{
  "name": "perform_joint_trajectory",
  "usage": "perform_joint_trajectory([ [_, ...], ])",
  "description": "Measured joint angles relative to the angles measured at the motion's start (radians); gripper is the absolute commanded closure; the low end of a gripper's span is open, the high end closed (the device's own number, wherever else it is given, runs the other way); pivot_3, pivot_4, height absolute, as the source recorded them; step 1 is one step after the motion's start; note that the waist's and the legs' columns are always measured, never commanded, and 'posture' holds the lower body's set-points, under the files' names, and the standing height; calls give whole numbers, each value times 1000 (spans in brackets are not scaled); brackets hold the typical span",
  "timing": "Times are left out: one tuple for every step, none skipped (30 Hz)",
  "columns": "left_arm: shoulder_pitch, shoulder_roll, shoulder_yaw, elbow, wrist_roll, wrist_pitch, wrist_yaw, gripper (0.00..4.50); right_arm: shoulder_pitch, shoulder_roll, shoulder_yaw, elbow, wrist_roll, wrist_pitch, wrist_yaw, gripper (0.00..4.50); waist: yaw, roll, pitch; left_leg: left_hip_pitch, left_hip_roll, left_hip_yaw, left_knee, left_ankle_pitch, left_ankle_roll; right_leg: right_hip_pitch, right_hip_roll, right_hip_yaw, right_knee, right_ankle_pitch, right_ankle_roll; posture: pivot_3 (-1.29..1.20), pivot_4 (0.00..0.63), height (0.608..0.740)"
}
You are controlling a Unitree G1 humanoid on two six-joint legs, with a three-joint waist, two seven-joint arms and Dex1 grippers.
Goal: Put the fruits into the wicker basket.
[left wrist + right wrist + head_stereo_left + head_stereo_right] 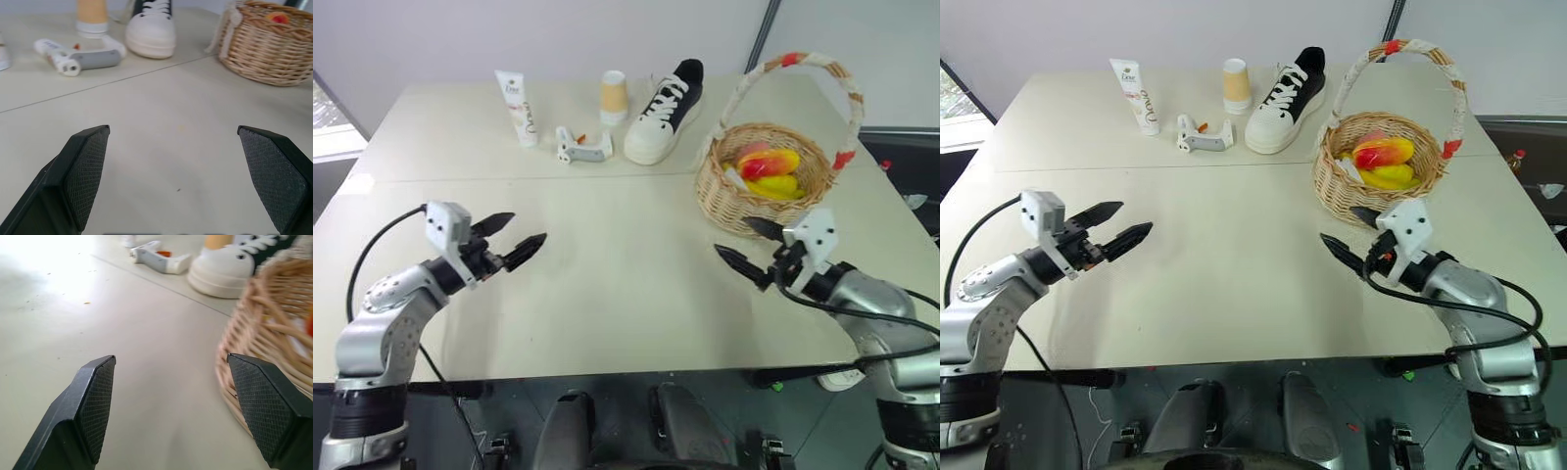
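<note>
Both wide-spread tools, left tool (516,238) and right tool (744,245), hover empty; wicker basket (729,196) just beyond the right.

Round tan wicker basket (720,191) on table's right, mango (771,163), banana (781,186), peach (753,151) piled inside

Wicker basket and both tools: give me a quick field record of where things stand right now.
basket: wicker basket on the table's right side, upright, handle arched over it
fruits: mango and banana inside the basket; a peach partly shows behind the mango
left tool: left tool open, empty, over bare table
right tool: right tool open, empty, just in front of the basket
other items: toothpaste tube, cup, shoe at the far side
</note>
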Motion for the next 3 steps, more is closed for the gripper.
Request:
perform_joint_trajectory([
  [12, 1, 8, -2, 0, 0, 3, 0, -9, 0, 6, 16, -5, -8, 6, 708, 2, 0, 0, 0, 0, 0, 0, 0, 0, 0, -1, 0, 0, 0, 0, 0, 150, 740],
  [22, 1, 13, -5, 0, 0, 5, 0, -17, 0, 12, 31, -7, -15, 12, 708, 3, 0, 0, 0, 0, -1, 0, 0, 0, 0, -1, 0, 0, 0, 0, 0, 150, 740],
  [33, 1, 21, -11, -1, 0, 5, 0, -26, 1, 18, 48, -11, -22, 18, 708, 3, 0, 0, 0, 0, -1, 0, 0, 0, 0, -1, 0, -1, 0, 0, 0, 150, 740],
])
